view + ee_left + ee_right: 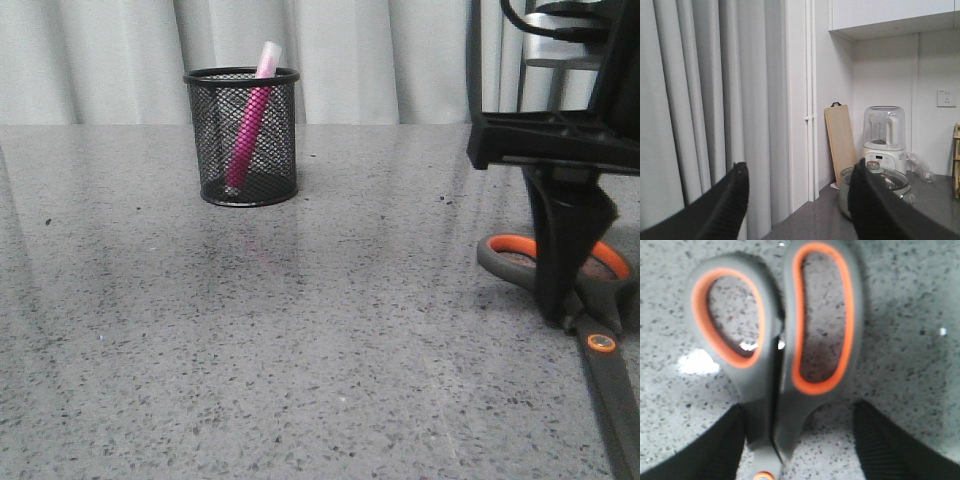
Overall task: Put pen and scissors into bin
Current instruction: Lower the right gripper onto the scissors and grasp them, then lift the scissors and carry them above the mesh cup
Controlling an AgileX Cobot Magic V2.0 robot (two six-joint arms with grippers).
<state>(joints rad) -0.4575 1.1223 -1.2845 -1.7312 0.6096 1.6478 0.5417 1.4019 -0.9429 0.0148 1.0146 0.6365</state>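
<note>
The black mesh bin (242, 137) stands on the table at the back left. The magenta pen (250, 120) leans inside it, its whitish cap above the rim. The scissors (600, 330) lie flat at the right, grey handles with orange loops toward the back, blades toward the front. My right gripper (565, 310) is down over the handle neck. In the right wrist view it (800, 440) is open, with one finger on each side of the scissors (775, 340) near the pivot. My left gripper (800, 200) is open and empty, raised and facing the curtain.
The grey speckled table (250, 340) stretches across the front view, with a white curtain (120, 50) behind it. The left wrist view shows a side counter with a blender (884, 135), a cooker pot (875, 187) and a wooden board (841, 140).
</note>
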